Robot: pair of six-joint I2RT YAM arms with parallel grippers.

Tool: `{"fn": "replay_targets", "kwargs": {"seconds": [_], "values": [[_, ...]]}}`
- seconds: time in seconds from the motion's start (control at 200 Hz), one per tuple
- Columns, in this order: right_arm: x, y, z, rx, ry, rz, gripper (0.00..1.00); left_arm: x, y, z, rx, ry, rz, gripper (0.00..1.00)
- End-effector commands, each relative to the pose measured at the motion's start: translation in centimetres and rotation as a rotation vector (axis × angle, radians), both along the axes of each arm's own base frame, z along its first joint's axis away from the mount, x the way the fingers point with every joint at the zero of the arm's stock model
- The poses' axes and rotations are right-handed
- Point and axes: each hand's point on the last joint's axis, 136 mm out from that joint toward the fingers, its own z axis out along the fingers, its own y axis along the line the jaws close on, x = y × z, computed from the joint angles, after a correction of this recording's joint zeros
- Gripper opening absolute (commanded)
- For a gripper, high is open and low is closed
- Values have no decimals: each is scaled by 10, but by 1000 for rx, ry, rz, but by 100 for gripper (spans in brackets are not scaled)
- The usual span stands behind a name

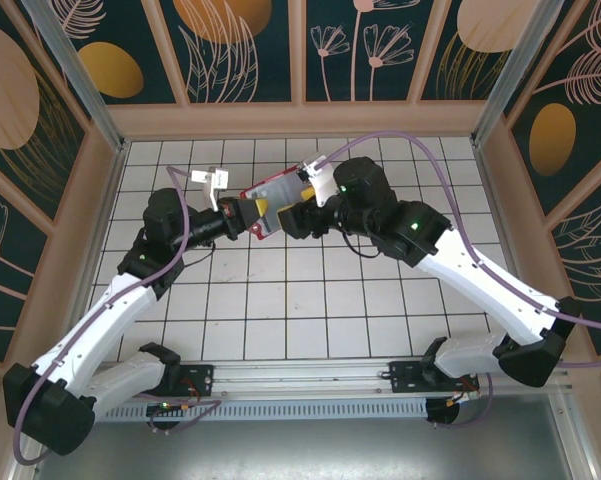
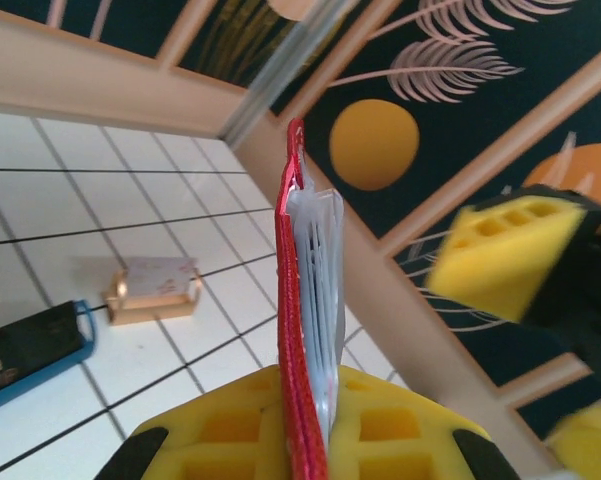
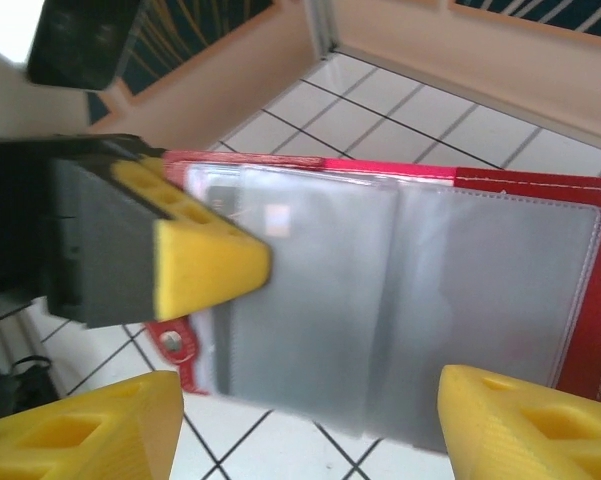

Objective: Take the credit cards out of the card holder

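Note:
The card holder (image 1: pixel 276 190), a red folding wallet, hangs open above the tiled floor. My left gripper (image 1: pixel 250 213) is shut on its edge. In the left wrist view the card holder (image 2: pixel 293 260) stands edge-on, clamped between the yellow pads (image 2: pixel 230 430) of the left gripper (image 2: pixel 320 390). My right gripper (image 1: pixel 286 218) faces its inner side. In the right wrist view the right gripper (image 3: pixel 310 430) is open, one finger to either side below the greyish pockets (image 3: pixel 380 290). A small pale (image 3: pixel 220 200), pinkish square shows through the upper left pocket.
A copper-coloured block (image 2: pixel 153 292) and a blue-edged dark block (image 2: pixel 30 350) lie on the white tiles below the left wrist. Wooden walls with dark painted panels (image 1: pixel 245 50) close the floor in on three sides.

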Motion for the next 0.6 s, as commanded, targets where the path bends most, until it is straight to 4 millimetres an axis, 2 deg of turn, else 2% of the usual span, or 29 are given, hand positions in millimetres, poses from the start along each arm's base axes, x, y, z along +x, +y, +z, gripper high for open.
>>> {"fn": "replay_targets", "kwargs": {"seconds": [0.0,0.14,0.31,0.41,0.595], "values": [[14,-14,-12,-41,3,-124,73,-20,-11,41,-81,-98,-140,0],[7,-8,-8,15,35,-85,77,-27,-9,49,-55,-132,-154,0],[4,-2,-8,36,58,-63,76,-38,-11,63,-70,-167,-208,0],[2,-3,-6,42,59,-59,67,-43,-11,70,-81,-190,-229,0],[-12,1,10,123,52,17,35,-49,-10,75,-82,-219,-236,4]]}}
